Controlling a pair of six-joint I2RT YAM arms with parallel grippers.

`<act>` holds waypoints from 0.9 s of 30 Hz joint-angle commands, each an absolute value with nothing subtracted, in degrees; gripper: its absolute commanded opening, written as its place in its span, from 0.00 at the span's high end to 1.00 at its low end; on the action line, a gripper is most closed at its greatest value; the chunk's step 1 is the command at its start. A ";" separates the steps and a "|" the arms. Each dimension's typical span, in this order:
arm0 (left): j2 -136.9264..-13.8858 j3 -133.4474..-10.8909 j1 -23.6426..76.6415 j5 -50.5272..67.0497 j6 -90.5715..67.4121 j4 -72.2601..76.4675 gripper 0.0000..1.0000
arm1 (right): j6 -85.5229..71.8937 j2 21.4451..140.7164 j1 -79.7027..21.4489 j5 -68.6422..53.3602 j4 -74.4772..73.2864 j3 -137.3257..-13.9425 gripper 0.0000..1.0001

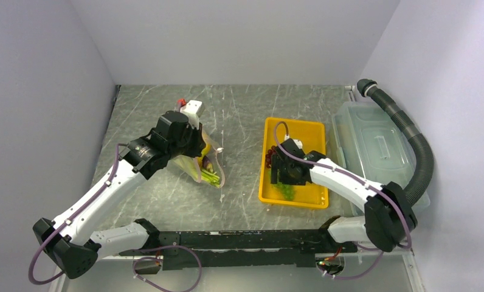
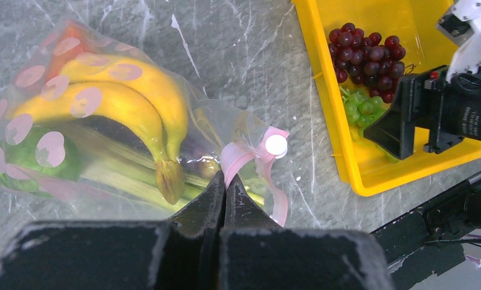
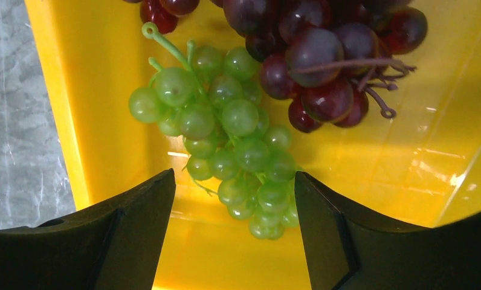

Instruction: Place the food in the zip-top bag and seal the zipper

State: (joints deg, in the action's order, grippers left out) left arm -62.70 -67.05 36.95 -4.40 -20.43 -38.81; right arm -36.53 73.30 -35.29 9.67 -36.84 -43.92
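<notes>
Grey marbled table point(image 1: 245, 115): nearest, jaws of the right arm point(image 1: 343, 176) hang spread over the green grapes point(image 3: 226, 133) at the near end of the yellow tray point(image 3: 57, 90), poised to straddle them. Farther left, jaws of the left arm point(image 1: 106, 188) pinch the zipper point(image 2: 250, 154) of the zip-top bag point(image 2: 105, 121), likely steadying its mouth; bananas point(image 2: 135, 103) and celery point(image 2: 123, 175) lie inside.

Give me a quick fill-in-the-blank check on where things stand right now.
The left gripper is ____ on the zipper.
The bananas lie ____ the zip-top bag.
The right gripper hangs ____ over the green grapes.
The purple grapes lie in the ____ tray.
Missing: shut, inside, open, yellow.
</notes>
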 commanded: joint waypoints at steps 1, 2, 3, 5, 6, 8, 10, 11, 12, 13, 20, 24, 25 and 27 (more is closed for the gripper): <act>-61.01 -68.27 36.69 -5.01 -19.83 -36.65 1.00 | -35.69 75.92 -34.50 7.80 -30.33 -43.28 0.25; -61.06 -68.25 36.70 -4.91 -19.79 -36.65 1.00 | -35.67 76.74 -34.46 7.82 -29.75 -43.25 0.25; -61.08 -68.29 36.62 -4.82 -19.78 -36.65 1.00 | -35.56 77.39 -34.38 7.66 -29.45 -43.24 0.26; -61.03 -68.33 36.67 -4.72 -19.78 -36.72 1.00 | -35.51 78.83 -34.37 7.39 -28.81 -43.09 0.27; -61.00 -68.34 36.66 -4.80 -19.75 -36.73 1.00 | -35.58 79.42 -34.37 7.57 -28.61 -42.95 0.28; -60.92 -68.34 36.69 -4.78 -19.70 -36.67 1.00 | -35.68 80.31 -34.34 8.23 -28.31 -42.53 0.29; -60.91 -68.30 36.65 -4.72 -19.69 -36.65 1.00 | -35.77 81.30 -34.36 8.82 -28.30 -42.37 0.32; -60.89 -68.36 36.63 -4.74 -19.69 -36.65 1.00 | -35.77 81.69 -34.37 9.13 -28.37 -42.29 0.35; -60.98 -68.34 36.64 -4.64 -19.69 -36.65 1.00 | -35.84 81.85 -34.37 9.28 -28.51 -42.21 0.39; -60.99 -68.36 36.65 -4.61 -19.69 -36.65 1.00 | -35.81 81.93 -34.37 9.45 -28.62 -42.19 0.43; -61.08 -68.32 36.58 -4.66 -19.80 -36.65 1.00 | -35.56 79.73 -34.37 9.93 -29.99 -42.44 0.82; -61.07 -68.35 36.64 -4.68 -19.77 -36.71 1.00 | -35.13 76.48 -34.37 11.50 -32.38 -43.81 1.00; -61.08 -68.31 36.65 -4.70 -19.77 -36.67 1.00 | -35.01 75.53 -34.37 11.84 -33.02 -44.16 1.00; -61.04 -68.36 36.65 -4.73 -19.78 -36.73 1.00 | -34.88 73.67 -34.37 12.83 -34.42 -44.99 1.00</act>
